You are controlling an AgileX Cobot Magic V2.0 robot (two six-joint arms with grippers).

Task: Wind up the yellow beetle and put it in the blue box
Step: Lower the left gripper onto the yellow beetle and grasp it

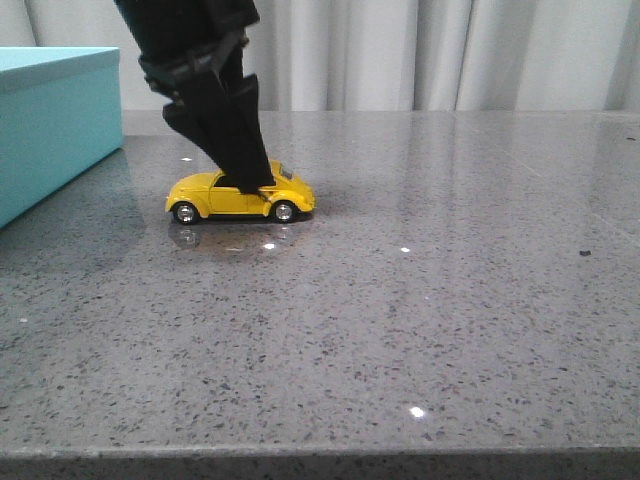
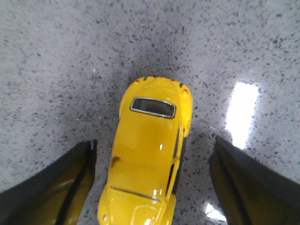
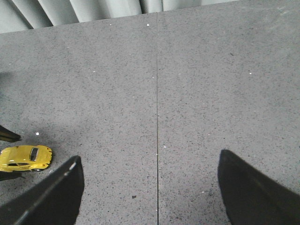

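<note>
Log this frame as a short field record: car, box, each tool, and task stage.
yellow beetle: on its wheels on the grey table, side-on to the front camera
blue box: at the table's left edge, apart from the car; its inside is not visible
left tool: open, fingers straddling the car with a gap on both sides
right tool: open, holding nothing, over bare table away from the car
task stage: car not yet gripped or stored

Glossy yellow beetle [image 1: 240, 195] on a polished, speckled grey stone-look worktop [image 1: 420, 300]; the blue box [image 1: 55, 120] looks matt.
</note>
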